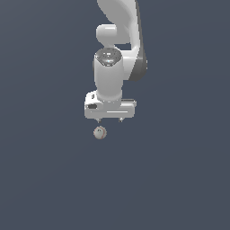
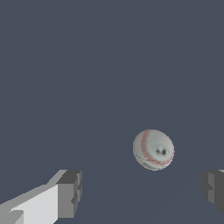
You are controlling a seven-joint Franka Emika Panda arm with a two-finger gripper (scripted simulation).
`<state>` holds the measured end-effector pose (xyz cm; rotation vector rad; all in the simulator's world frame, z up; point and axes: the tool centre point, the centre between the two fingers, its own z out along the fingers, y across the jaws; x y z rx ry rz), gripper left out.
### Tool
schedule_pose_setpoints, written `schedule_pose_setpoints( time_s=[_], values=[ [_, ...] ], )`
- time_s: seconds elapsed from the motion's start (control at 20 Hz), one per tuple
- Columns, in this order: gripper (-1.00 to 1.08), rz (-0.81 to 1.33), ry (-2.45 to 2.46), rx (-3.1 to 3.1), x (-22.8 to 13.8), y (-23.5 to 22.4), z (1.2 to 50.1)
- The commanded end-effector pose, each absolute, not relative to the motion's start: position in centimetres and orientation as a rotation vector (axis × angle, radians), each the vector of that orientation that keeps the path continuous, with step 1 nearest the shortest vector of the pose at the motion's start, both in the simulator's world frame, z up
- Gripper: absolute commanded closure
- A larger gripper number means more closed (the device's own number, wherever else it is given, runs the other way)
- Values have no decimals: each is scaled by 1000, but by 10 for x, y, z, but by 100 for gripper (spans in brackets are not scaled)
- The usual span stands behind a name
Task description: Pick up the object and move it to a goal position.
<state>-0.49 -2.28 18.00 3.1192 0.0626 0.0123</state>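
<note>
I see the arm (image 1: 117, 40) hanging straight down from the top of the exterior view, wrist vertical, with the gripper (image 1: 110, 119) pointing at the dark grey floor (image 1: 49, 179). Its fingers (image 2: 70, 192) stand wide apart, holding nothing. The ball (image 1: 99, 132) sits on the floor just beyond the fingertips, toward the exterior view's left. In the wrist view I find the ball (image 2: 153, 149), off-white with red seams, ahead of the gap between the fingers, touching neither.

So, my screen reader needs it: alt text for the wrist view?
A small off-white ball with red seams lies on a plain dark grey surface, between and just beyond the two fingertips of the open gripper, untouched.
</note>
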Motion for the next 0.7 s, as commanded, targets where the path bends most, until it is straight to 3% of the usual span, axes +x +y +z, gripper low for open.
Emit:
schedule_pose_setpoints(
  time_s=[0.0, 0.65],
  values=[
    [-92, 11, 100, 3118, -5, -25, 178],
    [-92, 1, 487, 3082, -9, -42, 156]
  ],
)
